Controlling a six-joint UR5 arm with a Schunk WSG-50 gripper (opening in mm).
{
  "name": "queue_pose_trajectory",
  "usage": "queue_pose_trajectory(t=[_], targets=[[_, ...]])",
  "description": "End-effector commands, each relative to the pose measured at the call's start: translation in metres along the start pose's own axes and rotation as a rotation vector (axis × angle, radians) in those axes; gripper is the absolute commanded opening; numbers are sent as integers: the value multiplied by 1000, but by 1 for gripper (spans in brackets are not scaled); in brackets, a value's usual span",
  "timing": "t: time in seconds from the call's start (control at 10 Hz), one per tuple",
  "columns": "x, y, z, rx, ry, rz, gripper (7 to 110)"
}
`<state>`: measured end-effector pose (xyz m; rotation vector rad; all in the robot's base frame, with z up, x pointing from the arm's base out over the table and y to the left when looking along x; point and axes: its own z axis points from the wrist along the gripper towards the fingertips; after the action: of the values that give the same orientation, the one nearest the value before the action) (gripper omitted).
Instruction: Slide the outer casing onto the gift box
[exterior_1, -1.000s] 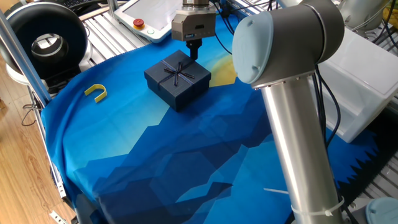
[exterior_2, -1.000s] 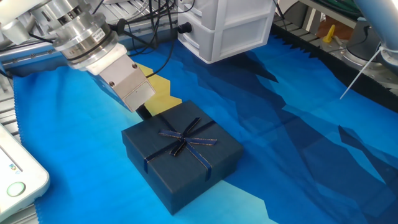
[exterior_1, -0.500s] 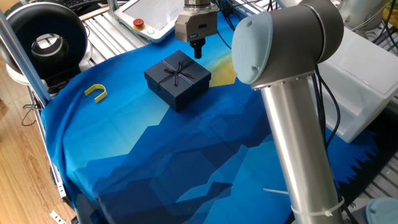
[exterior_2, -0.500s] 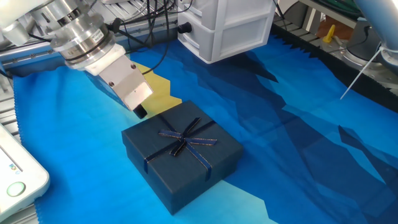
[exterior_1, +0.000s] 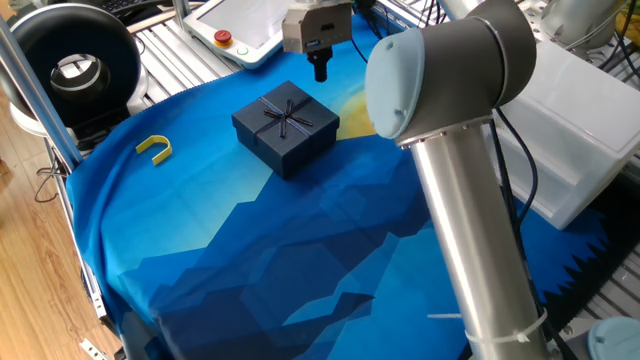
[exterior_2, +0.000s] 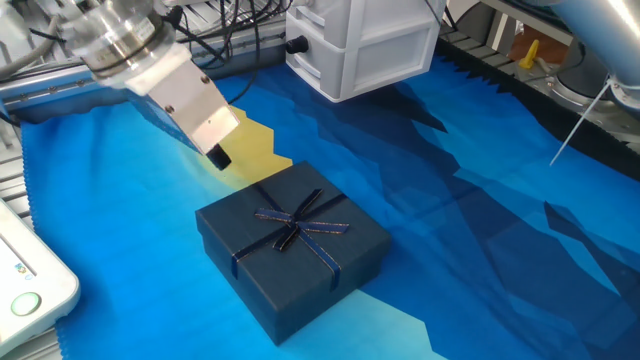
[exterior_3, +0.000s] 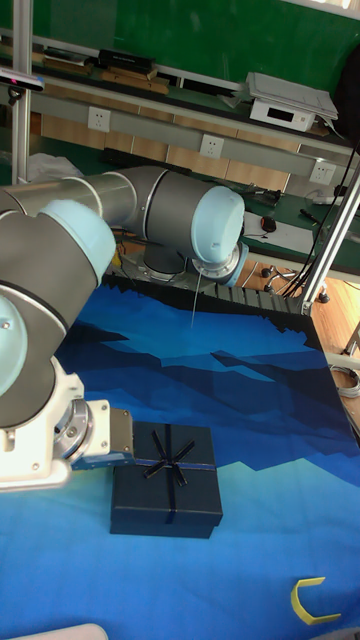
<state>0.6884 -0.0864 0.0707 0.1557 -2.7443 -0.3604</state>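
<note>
One fixed view
Casing: the outer casing (exterior_1: 286, 128), with its ribbon cross and small bow on top, is seen resting square on the gift box.
Gift box: its lower part is seen beneath the casing's rim.
Gripper: the gripper (exterior_1: 320, 70) is held above and behind the casing's far edge, apart from it. Nothing is held; whether the fingers are parted or pressed together cannot be told here.
Other items: a yellow U-shaped piece (exterior_1: 154, 148) is seen lying well apart, near the cloth's edge.

The other fixed view
Casing: its sides are seen ending short of the cloth, with the gift box's lower wall showing beneath.
Gripper: the dark fingertips appear as one block beside the yellow patch (exterior_2: 250, 152) of the cloth, clear of the casing's corner. No gap is visible, yet it cannot be told whether they are clenched. Nothing is grasped.
Background: a white drawer unit (exterior_2: 365, 40) is seen beyond.

Tall fixed view
Casing: it is seen flat and level, just beside the wrist.
Fingers: hidden by the arm.

Step in hand: the sliding is judged complete, with the arm clear of the casing.
Next move: only a clear withdrawal is called for, the casing left undisturbed.
</note>
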Motion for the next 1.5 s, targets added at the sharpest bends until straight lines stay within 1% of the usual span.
queue_pose_trajectory(t=[0.0, 0.1, 0.2, 0.3, 0.4, 0.5, 0.6, 0.7, 0.8, 0.9, 1.0, 1.1, 1.2, 1.3, 1.4], targets=[[-33, 11, -20, 6, -111, -3, 7], [-48, 17, -34, 24, -153, -19, 7], [-59, 25, -46, 39, -177, -34, 7], [-75, 30, -59, 77, -221, -56, 7], [-93, 30, -77, 155, -272, -65, 7], [-105, 29, -99, 246, -306, -75, 7], [-104, 47, -107, 218, -309, -75, 7], [-100, 58, -109, 205, -306, -77, 7], [-101, 63, -107, 207, -311, -75, 7], [-112, 64, -99, 208, -329, -76, 7], [-127, 83, -82, 121, -372, -73, 7], [-128, 98, -56, 50, -376, -39, 7], [-90, 59, -27, 175, -243, -65, 7], [-66, 48, -12, 239, -215, -17, 7], [-54, 43, -16, 288, -212, 13, 7]])
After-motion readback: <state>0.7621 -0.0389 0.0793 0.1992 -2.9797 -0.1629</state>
